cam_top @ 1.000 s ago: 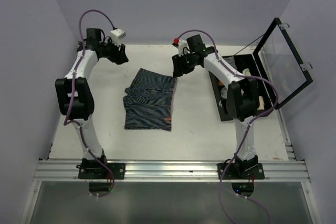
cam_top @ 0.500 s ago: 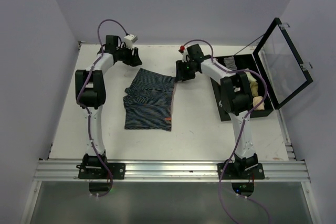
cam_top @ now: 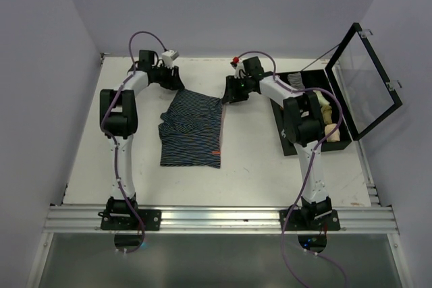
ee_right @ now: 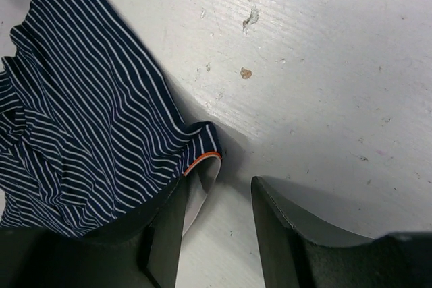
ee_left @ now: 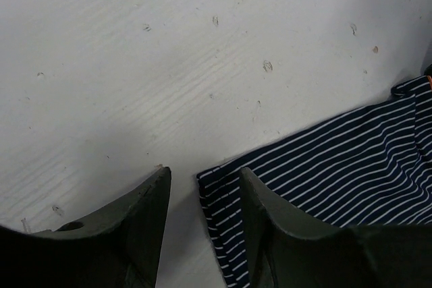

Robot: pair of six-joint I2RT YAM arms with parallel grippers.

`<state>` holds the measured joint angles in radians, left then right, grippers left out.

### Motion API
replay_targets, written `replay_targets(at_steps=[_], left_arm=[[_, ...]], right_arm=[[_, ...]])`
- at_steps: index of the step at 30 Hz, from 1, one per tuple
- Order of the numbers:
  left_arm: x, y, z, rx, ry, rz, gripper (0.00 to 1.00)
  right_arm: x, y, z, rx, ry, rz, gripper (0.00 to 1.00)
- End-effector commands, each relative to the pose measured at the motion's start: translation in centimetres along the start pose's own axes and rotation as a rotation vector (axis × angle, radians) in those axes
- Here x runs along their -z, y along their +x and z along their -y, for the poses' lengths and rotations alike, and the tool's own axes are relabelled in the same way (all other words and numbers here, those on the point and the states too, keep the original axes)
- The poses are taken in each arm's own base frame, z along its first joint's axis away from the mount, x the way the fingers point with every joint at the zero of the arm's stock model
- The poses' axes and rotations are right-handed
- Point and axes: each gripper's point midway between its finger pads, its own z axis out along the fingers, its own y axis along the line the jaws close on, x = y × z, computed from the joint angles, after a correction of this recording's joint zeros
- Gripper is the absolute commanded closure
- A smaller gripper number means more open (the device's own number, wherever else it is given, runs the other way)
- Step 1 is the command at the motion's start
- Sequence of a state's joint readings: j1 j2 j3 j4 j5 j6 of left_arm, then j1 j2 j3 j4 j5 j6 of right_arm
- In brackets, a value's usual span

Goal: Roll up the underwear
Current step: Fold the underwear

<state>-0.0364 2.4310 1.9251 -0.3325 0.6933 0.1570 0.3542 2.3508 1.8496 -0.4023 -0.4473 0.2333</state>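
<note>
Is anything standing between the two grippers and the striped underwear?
Nothing visible does. The left gripper and right gripper are each open right at a far corner of the underwear.

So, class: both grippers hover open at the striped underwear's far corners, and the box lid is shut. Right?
No: the box lid stands open, as the top view shows. The left gripper and right gripper sit open at far corners of the striped underwear.
</note>
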Motion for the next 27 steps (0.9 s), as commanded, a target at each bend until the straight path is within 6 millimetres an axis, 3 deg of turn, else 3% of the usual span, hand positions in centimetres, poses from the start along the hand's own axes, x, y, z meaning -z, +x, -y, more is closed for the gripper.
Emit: replay_targets(at_steps=[1, 7, 13, 15, 17, 23, 27], left_arm=[[0.1, 0.6, 1.2, 0.017, 0.045, -0.016, 0.52], [0.0, 1.1, 1.2, 0.037, 0.049, -0.021, 0.62], [-0.4, 0.4, 1.1, 0.055, 0.076, 0.002, 0.90], [-0.3, 0.2, 1.0, 0.056, 0.074, 0.008, 0.97], [-0.1, 0.1, 0.8, 0.065, 0.070, 0.012, 1.00], [0.2, 0.5, 1.0, 0.070, 0.072, 0.003, 1.00], [0.0, 0.8, 1.2, 0.077, 0.079, -0.003, 1.00]], right_arm=[[-1.3, 2.2, 0.5, -0.038, -0.015, -0.064, 0.53], [-1.3, 2.4, 1.0, -0.035, -0.016, -0.068, 0.61], [0.7, 0.7, 1.2, -0.023, -0.017, -0.024, 0.73], [1.7, -0.1, 1.3, -0.017, -0.003, 0.003, 0.70], [2.1, -0.4, 1.5, -0.019, 0.005, 0.015, 0.56], [2.2, -1.0, -0.9, -0.074, -0.137, 0.024, 0.52], [1.2, -0.8, -1.0, -0.154, -0.156, 0.021, 0.42]])
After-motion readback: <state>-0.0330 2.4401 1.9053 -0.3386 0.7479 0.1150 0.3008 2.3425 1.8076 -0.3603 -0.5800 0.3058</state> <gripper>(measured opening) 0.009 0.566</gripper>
